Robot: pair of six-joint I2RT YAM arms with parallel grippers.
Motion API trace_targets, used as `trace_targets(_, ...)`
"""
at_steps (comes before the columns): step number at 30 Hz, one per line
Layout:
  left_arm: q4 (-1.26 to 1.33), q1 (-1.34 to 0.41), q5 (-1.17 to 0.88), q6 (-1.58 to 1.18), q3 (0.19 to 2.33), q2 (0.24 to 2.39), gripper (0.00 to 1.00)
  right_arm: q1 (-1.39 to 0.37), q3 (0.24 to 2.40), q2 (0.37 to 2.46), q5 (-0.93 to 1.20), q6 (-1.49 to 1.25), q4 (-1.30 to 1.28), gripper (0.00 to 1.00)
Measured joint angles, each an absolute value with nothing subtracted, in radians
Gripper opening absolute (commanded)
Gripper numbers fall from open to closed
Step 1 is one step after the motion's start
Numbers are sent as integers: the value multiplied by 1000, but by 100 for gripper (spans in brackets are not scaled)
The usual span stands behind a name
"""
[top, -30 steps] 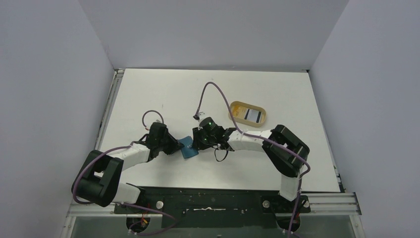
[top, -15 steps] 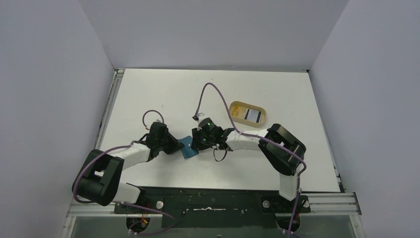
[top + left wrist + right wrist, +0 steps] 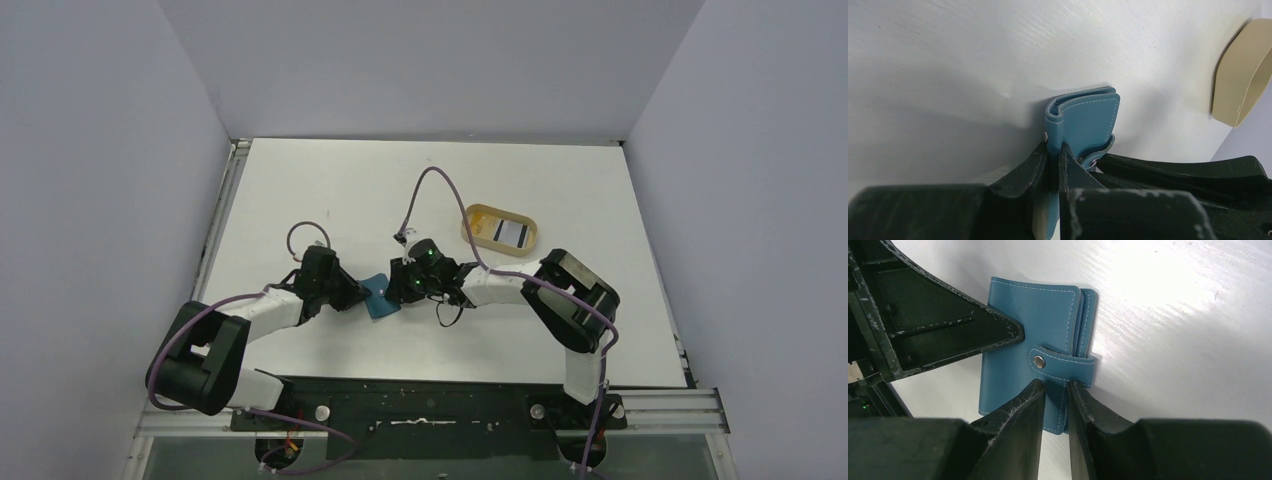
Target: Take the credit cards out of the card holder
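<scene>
The teal wallet [image 3: 378, 296] is seen near the middle of the white table [image 3: 350, 190], between the 2 grippers. It is folded, and its strap [image 3: 1063, 365] is wrapped round 1 edge and laid on the front cover, where the metal snap [image 3: 1038, 360] is seen.

The left gripper [image 3: 1054, 150] is clamped on 1 edge of the wallet, with its 2 fingers pressed against the leather from both sides. The right gripper [image 3: 1055, 385] is set at the opposite side, its fingertips just below the strap. Only a narrow gap is left between those fingers, and blue leather is seen in it. Whether anything is pinched there cannot be told.

A tan oval tray [image 3: 478, 214] is placed well apart from the wallet, toward the far right of the table. 1 white card [image 3: 512, 233] with black bands is seen lying flat inside it.
</scene>
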State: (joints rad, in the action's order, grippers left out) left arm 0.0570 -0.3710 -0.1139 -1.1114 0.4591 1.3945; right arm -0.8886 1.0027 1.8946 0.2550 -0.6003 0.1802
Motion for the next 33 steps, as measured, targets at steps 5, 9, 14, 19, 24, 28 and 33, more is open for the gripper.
trace_targets(5, 57, -371, -113, -1111, 459, 1394, 0, -882, 964, 1890, 275, -615, 251, 28)
trace_targets(9, 57, -371, -113, -1111, 459, 1394, 0, -882, 952, 1887, 282, -619, 276, 36)
trace_targets(14, 57, -371, -113, -1109, 459, 1394, 2, -884, 947, 1878, 306, -637, 298, 63)
trace_targets(19, 49, -371, -120, -1086, 484, 1416, 31, -891, 947, 1820, 314, -638, 294, 92)
trace_targets(24, 24, -374, -134, -1053, 558, 1451, 68, -889, 942, 1684, 291, -605, 239, 100)
trace_targets(28, -25, -371, -130, -1020, 622, 1464, 89, -864, 929, 1567, 254, -583, 168, 100)
trace_targets(33, -160, -332, -99, -953, 696, 1464, 97, -811, 952, 1512, 169, -569, 5, 100)
